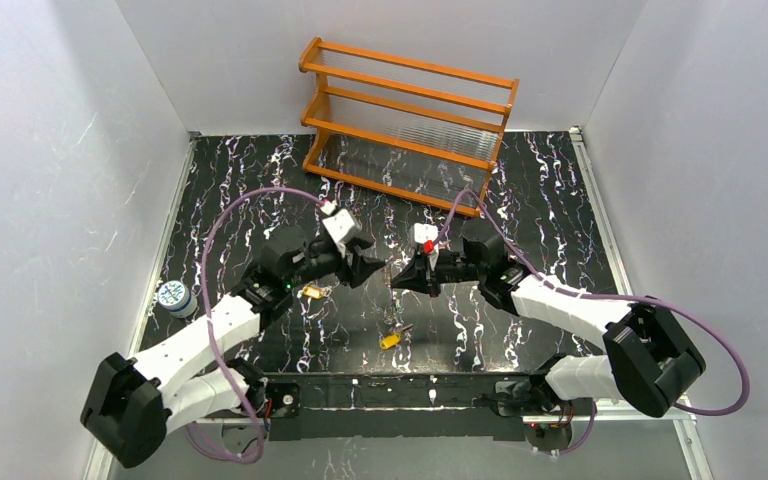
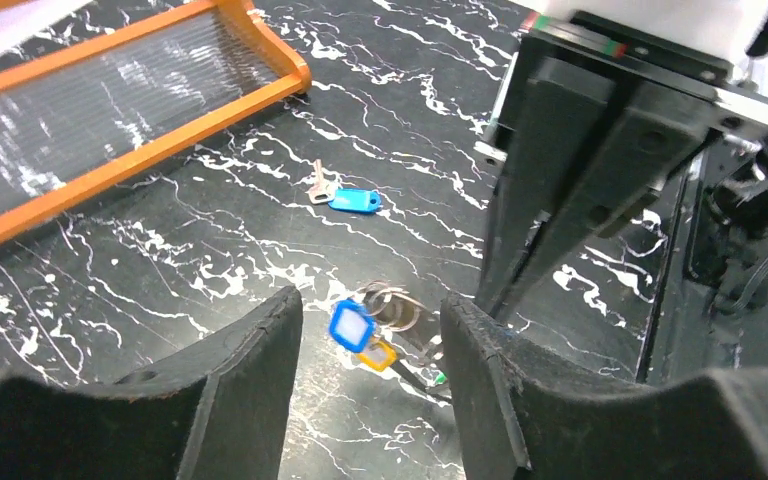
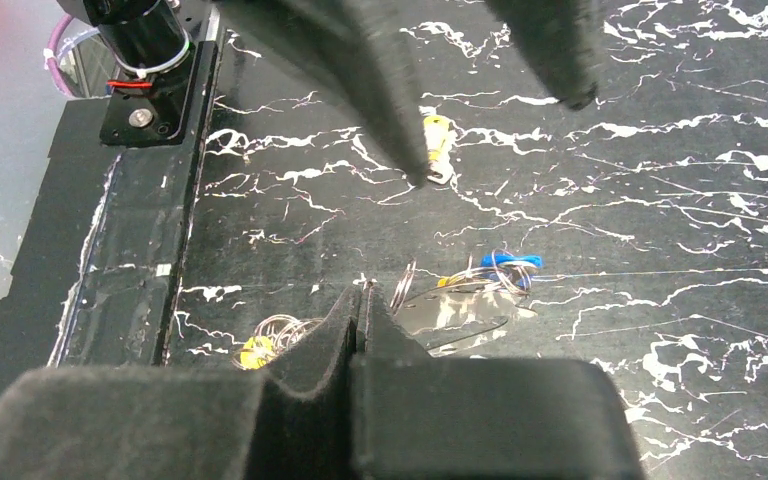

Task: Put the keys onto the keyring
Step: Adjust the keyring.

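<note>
The left fingers (image 2: 250, 370) are held spread, with the blue key (image 2: 351, 325) and keyring (image 2: 392, 303) seen straight ahead between them. The right fingers (image 3: 355, 325) are pressed together, holding the keyring in the air.

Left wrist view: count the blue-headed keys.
2. One blue-headed key lies alone on the table, nearer the orange rack; the other hangs in the air at the right gripper's tip, seen between the left gripper's fingers. The fingers may hide more.
</note>
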